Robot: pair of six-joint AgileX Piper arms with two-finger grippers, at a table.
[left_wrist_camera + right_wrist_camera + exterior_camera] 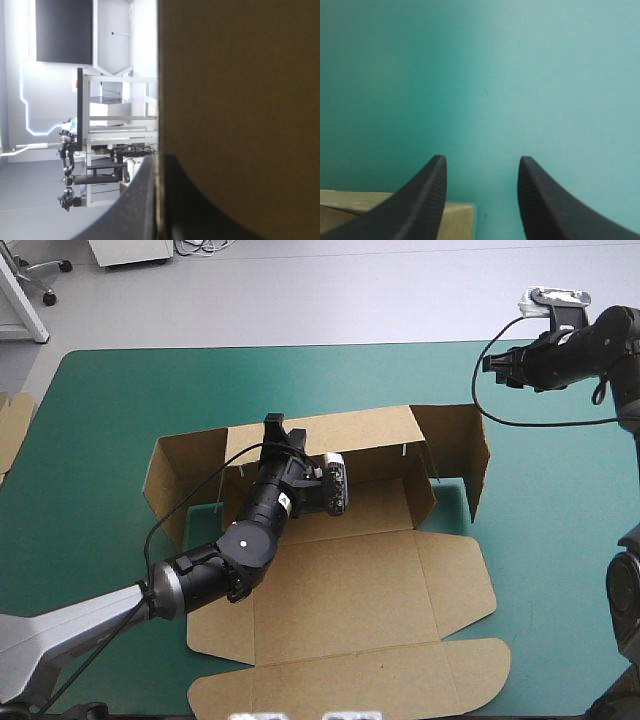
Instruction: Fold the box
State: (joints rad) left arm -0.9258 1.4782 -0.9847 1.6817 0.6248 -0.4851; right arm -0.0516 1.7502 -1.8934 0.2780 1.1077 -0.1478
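Nothing legible shows in any of the views: no word, number, brand or sign can be read. A small pale sticker [285, 503] sits on the left arm [255, 525] just behind its wrist, but whatever is marked on it is too small to make out. The box [350, 580] shows only brown board, with no print on it that can be read.
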